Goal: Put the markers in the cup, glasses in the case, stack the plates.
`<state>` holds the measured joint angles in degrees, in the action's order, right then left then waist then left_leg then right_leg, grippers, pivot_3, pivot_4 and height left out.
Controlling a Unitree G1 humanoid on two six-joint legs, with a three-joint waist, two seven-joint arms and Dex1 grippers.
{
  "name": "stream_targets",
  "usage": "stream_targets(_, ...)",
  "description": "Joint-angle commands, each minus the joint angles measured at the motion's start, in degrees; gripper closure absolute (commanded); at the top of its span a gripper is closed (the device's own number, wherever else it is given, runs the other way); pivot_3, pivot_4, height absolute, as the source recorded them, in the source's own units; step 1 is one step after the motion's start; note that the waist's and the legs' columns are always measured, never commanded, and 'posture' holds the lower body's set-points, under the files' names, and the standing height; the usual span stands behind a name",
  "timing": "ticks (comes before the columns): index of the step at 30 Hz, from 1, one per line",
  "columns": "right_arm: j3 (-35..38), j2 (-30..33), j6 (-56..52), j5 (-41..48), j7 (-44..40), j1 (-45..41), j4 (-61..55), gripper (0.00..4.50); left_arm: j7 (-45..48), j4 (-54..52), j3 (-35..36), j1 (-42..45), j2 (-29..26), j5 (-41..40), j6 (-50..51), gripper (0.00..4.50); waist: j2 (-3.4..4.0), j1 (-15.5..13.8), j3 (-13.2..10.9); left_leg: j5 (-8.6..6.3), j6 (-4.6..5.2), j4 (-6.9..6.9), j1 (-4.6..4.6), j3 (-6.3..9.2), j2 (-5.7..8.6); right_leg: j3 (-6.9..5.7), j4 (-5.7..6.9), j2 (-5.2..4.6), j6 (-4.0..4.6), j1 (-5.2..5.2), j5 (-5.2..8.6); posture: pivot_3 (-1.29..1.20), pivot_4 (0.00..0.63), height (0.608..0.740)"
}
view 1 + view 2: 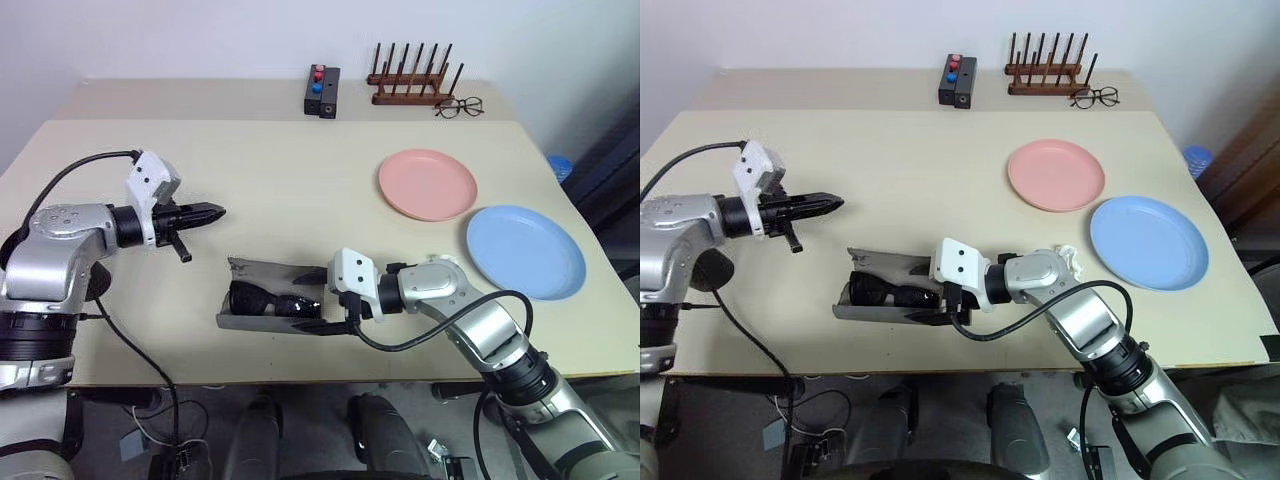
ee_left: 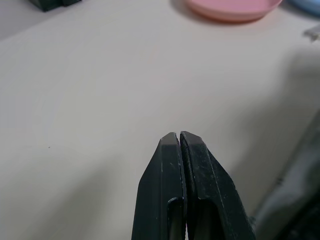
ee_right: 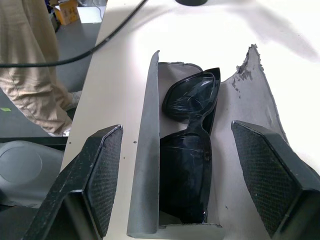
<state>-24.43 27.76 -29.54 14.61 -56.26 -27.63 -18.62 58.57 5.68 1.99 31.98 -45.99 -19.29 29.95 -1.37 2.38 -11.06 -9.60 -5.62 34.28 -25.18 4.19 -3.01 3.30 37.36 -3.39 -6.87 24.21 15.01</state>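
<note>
Right tool [image 1: 318, 300]: spread wide, fingers either side of the open case [image 1: 262, 297] at its end, holding nothing; the case sits near the front edge of the desk [image 1: 280, 180]
Left tool [image 1: 212, 212]: pinched shut and empty; hovers above the bare desk, apart from the case
Glasses [image 3: 192, 150]: black sunglasses lying inside the case; lid not yet down
Plates: pink plate [image 1: 427, 183] and blue plate [image 1: 525, 250] side by side, unstacked; the edges look close, touching or not I cannot tell
Risk, case: if the wide fingers close on the thin walls off-centre, the case may skid or tip; the frayed lid flap could snag on the glasses or a finger
Risk, lid: shut carelessly, it may pinch the glasses frame and spring back
Risk, mix-up: clear-lens spectacles [image 1: 459, 106] by the wooden rack [image 1: 415, 82] could be mistaken for the task's glasses
Writing: none that I can read; no brand visible on anything
</note>
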Motion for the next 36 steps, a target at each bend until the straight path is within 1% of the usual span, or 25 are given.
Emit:
stream_targets(1,0.4,-0.4,1.2,-0.2,-0.2,-1.2,-0.6,0.97,1.0,0.5,-3.4,1.8,0.7,2.8,-2.9,4.47,0.00,0.0,0.0,0.00,0.00,0.00,0.00,0.00,0.00,0.00,0.00,0.00,0.00,0.00,0.00,0.00,0.150,0.740)
stream_targets(3,0.6,-0.2,1.0,-0.3,-0.2,-1.0,-0.8,0.97,3.5,-0.9,-5.3,1.2,0.3,3.3,-4.0,4.47,0.00,0.1,0.0,0.00,0.00,0.00,0.00,0.00,0.00,0.00,0.00,0.01,0.00,0.00,0.00,0.00,0.150,0.740)
stream_targets(6,0.8,0.0,0.4,-0.2,0.1,-0.5,-1.4,0.97,9.8,-5.4,-7.4,-1.9,-2.0,2.0,-4.8,4.47,0.00,0.2,0.0,0.00,0.00,-0.01,0.00,0.01,-0.01,0.00,0.01,0.02,0.01,0.01,0.00,0.00,0.150,0.740)
stream_targets(9,0.9,0.0,0.2,-0.2,0.4,-0.3,-1.6,0.97,14.2,-8.3,-7.6,-4.1,-4.2,0.3,-3.6,4.47,0.00,0.1,0.0,0.00,0.00,-0.03,0.00,0.01,-0.01,0.01,0.02,0.02,0.10,0.02,0.05,0.00,0.150,0.740)
stream_targets(15,0.9,0.1,0.2,-0.2,0.6,-0.2,-1.7,0.97,17.8,-13.3,-7.2,-9.0,-8.5,-1.0,-3.0,4.47,0.02,0.1,0.0,0.00,0.00,-0.02,0.02,0.02,-0.02,0.01,0.02,0.02,0.19,0.00,0.11,0.00,0.150,0.740)
stream_targets(22,1.1,-0.1,1.3,-0.8,0.9,-0.5,-0.7,0.97,16.2,-21.0,-6.0,-17.3,-11.4,-0.3,-4.5,4.47,0.03,0.1,0.0,0.00,0.00,-0.02,0.03,0.01,-0.02,0.01,0.01,0.02,0.21,0.00,0.12,0.00,0.150,0.740)
stream_targets(27,1.0,-0.2,1.8,-1.1,0.5,-1.0,0.1,0.97,13.4,-22.3,-6.2,-20.3,-11.1,1.7,-6.2,4.47,0.03,0.0,0.0,0.00,0.00,-0.02,0.04,0.00,-0.02,0.02,0.00,0.00,0.23,-0.01,0.13,0.00,0.150,0.740)
stream_targets(31,1.0,-0.2,2.2,-1.2,0.4,-1.1,0.3,0.97,10.4,-21.3,-4.2,-19.7,-9.2,0.3,-5.9,4.47,0.04,-0.1,0.0,0.00,0.00,-0.02,0.06,0.00,-0.02,0.01,0.00,0.00,0.23,-0.04,0.13,0.00,0.150,0.740)
stream_targets(36,2.7,0.9,2.4,-1.7,1.1,-1.1,0.4,0.97,4.2,-17.7,4.2,-15.4,-5.1,-4.5,-4.1,4.47,0.01,-0.1,0.0,0.00,0.00,0.00,0.06,0.02,-0.02,0.01,0.01,0.02,0.23,-0.04,0.12,0.00,0.150,0.740)
